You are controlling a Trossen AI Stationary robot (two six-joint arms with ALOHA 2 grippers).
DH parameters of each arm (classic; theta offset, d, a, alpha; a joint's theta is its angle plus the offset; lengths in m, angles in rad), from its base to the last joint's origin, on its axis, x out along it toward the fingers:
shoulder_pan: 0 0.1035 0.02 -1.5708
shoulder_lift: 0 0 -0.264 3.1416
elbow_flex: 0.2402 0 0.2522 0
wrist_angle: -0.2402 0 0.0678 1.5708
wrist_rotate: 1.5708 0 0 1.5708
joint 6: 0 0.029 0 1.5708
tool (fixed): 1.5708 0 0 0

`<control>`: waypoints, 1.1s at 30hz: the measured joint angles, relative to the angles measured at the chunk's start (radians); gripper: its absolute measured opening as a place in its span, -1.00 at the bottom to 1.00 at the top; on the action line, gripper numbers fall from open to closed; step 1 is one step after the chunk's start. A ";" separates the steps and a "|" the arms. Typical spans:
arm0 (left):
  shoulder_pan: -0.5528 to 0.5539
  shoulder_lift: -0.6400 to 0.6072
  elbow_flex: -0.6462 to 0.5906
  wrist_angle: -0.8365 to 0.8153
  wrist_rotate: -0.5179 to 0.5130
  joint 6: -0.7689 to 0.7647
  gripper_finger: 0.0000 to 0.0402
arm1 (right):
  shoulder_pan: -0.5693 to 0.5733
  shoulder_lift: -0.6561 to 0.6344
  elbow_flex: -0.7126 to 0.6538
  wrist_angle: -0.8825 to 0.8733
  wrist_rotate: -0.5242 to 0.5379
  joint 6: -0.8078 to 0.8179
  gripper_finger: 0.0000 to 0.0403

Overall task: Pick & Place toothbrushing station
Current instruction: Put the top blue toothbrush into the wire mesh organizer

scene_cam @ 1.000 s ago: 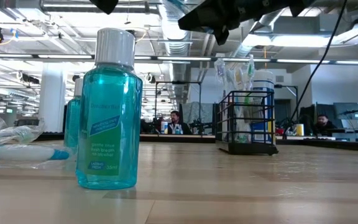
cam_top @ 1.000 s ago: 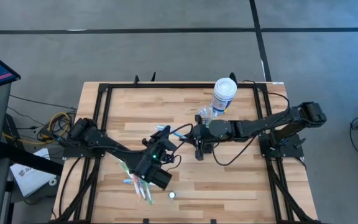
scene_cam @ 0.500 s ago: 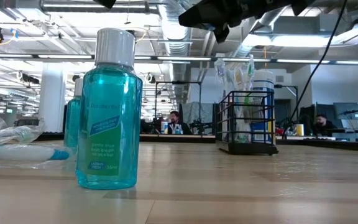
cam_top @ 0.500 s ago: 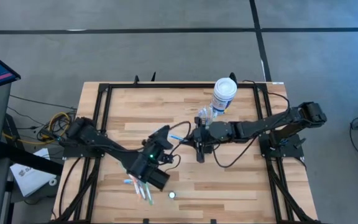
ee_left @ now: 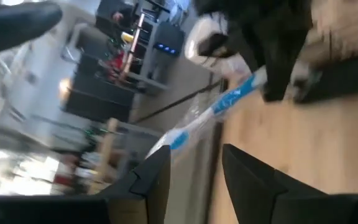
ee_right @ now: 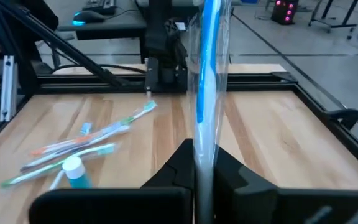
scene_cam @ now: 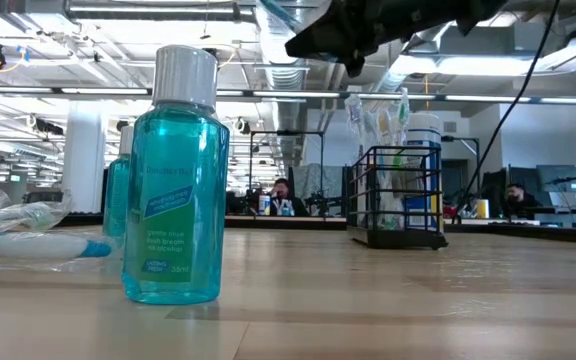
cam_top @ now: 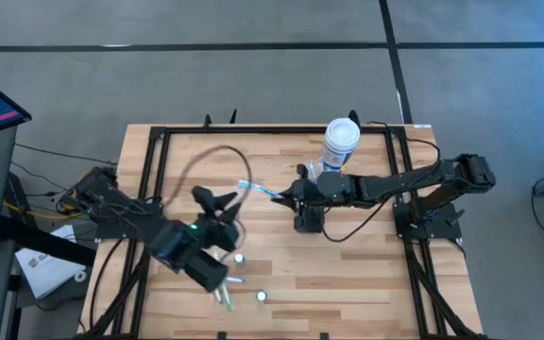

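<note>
The toothbrushing station, a black wire caddy with toothbrushes standing in it, rests on its base on the table; it shows under my right arm in the high view. My right gripper hangs above the table's middle, shut on a blue toothbrush in a clear wrapper. My left gripper stands open to the left of that toothbrush, apart from it, with nothing between its fingers. My right gripper pinches the wrapped toothbrush at one end between its two fingers. The fingers come nearly level from the table's right and lie along the brush. The brush sticks out past the fingertips toward the table's left, lifted clear of the table.
A white canister stands at the back, behind the caddy. Several loose toothbrushes lie near the front left. A teal mouthwash bottle and another of the same size stand near the front edge. A black frame borders the table.
My left gripper has drawn back from the toothbrush toward the table's left edge and risen, rolling about its own axis, and its fingers stand wider apart than before. The toothbrush has stayed in my right gripper, which has shifted slightly toward the table's back.
</note>
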State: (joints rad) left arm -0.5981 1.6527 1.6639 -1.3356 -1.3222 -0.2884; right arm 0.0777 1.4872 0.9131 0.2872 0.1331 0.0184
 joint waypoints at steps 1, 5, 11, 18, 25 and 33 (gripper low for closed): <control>-0.004 -0.026 -0.018 0.001 0.007 -0.053 -0.30 | -0.004 0.000 0.000 0.001 0.000 0.000 -0.96; -0.020 -0.138 -0.134 0.009 0.017 -0.235 -0.30 | -0.007 -0.010 0.000 0.017 -0.001 -0.005 -0.96; -0.030 -0.320 -0.382 0.202 0.000 -0.344 -0.30 | -0.007 -0.011 0.000 0.068 -0.003 -0.033 -0.96; -0.029 -0.488 -0.655 0.683 -0.030 -0.142 -0.30 | 0.008 -0.011 0.000 0.107 -0.040 -0.064 -0.96; 0.029 -0.599 -0.903 1.431 0.295 0.296 -0.30 | 0.026 -0.011 0.000 0.146 -0.088 -0.082 -0.96; 0.242 -0.605 -1.095 2.055 0.802 0.490 -0.30 | 0.069 -0.011 0.004 0.168 -0.092 -0.130 -0.96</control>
State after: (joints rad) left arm -0.3558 1.0479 0.5693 0.7197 -0.5199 0.2015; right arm 0.1467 1.4761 0.9169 0.4556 0.0406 -0.1115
